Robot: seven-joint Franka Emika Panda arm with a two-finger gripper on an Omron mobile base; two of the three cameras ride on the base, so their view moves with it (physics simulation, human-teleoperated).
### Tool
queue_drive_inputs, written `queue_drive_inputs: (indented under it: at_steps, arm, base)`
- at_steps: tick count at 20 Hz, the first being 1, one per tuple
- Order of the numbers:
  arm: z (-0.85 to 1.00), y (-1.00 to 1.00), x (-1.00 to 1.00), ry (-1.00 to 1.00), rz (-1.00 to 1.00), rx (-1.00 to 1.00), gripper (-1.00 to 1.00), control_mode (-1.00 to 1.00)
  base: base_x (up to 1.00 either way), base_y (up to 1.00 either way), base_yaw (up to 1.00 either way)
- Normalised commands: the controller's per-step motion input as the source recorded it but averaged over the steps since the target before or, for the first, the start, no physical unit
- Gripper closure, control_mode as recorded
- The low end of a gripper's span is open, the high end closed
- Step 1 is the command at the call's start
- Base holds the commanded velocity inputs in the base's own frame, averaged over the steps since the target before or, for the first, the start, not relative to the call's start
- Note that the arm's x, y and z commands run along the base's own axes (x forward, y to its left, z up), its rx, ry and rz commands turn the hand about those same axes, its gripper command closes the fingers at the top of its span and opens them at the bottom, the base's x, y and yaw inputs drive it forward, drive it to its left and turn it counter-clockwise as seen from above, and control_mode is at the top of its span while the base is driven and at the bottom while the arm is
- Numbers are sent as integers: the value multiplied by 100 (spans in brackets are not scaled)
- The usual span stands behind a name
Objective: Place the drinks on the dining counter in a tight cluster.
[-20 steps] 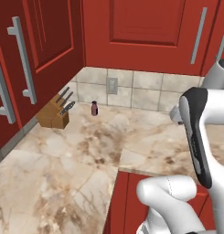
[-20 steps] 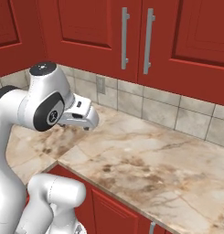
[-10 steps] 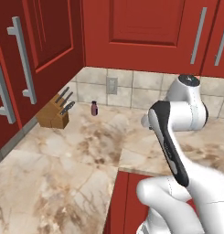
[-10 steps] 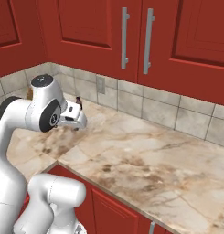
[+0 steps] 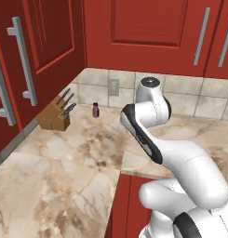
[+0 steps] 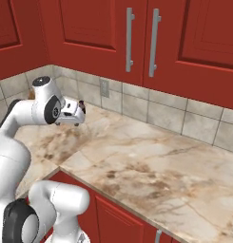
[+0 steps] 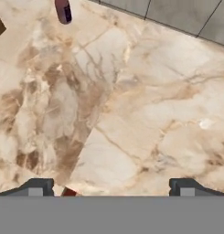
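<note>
Marble in beige and brown veining covers the L-shaped wall counter point(image 5: 78, 153), which runs under red cabinets point(image 5: 143, 32) with long grey bar handles and meets a grey tiled backsplash point(image 5: 190, 95) carrying a wall outlet point(image 5: 114, 86). Far back in the left corner of this counter, a wooden knife block point(image 5: 54, 116) sits with dark handles angled up toward the right. Just right of the block, apart from it and close to the backsplash below the outlet, stands the short maroon bottle point(image 5: 95, 110), upright; the hand view catches it at its top edge point(image 7: 63, 11), well away from the fingertips.

The white arm bends over the counter's inner corner, its wrist pointing toward the far left. The gripper point(image 6: 81, 114) hangs above bare marble, and in the right base view it sits in front of the backsplash near the outlet. In the hand view its two dark fingertips point(image 7: 36, 186) stand at opposite sides of the frame, spread fully apart, with nothing but veined stone between them; the gripper point(image 7: 111, 187) holds nothing and touches nothing.
</note>
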Motion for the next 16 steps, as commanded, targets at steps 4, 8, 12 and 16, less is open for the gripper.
queue_drive_inputs:
  at_steps: [4,8,12,16]
  arm:
    - [-19,54,93,1,0,-2,-100,-100]
    - [-21,26,100,0,0,0,-100,-100]
    - [-51,25,95,0,5,0,-100,-100]
    - [-35,14,64,0,9,1,-100,-100]
  base:
    - [0,0,0]
    - [0,0,0]
    - [0,0,0]
    - [0,0,0]
